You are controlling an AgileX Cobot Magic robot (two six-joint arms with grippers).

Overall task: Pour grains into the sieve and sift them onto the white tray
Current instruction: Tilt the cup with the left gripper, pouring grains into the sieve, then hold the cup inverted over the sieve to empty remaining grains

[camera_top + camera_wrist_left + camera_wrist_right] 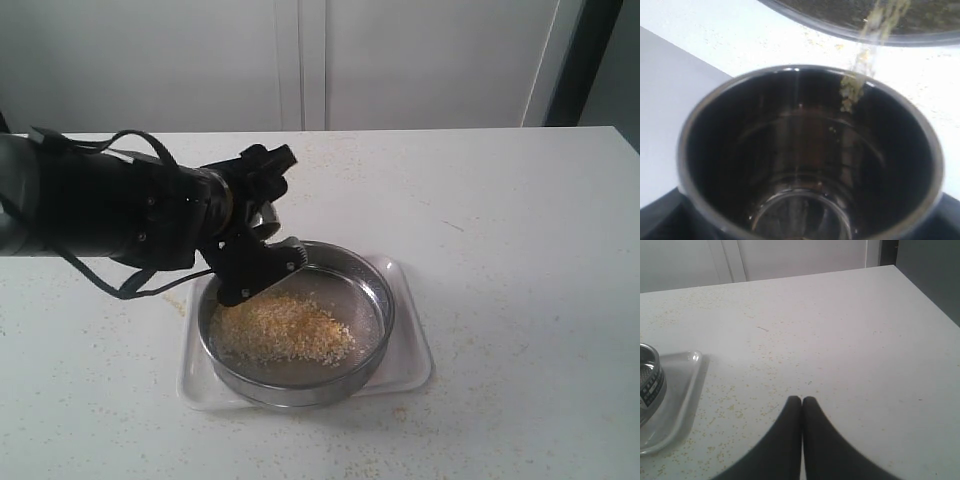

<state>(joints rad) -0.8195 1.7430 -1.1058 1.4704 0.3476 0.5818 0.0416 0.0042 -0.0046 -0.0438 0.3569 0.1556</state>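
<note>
White table (500,250): white tray (412,362) near centre; stray grains (725,407) scattered around.

White table (520,250), panelled wall (420,60) (dark strip (590,50))

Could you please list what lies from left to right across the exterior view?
Black robot arm → left gripper holding small steel cup → wide round steel sieve → bare white table.

Bulky black arm (110,205), looped black cables (128,296), tapered black jaws
</note>
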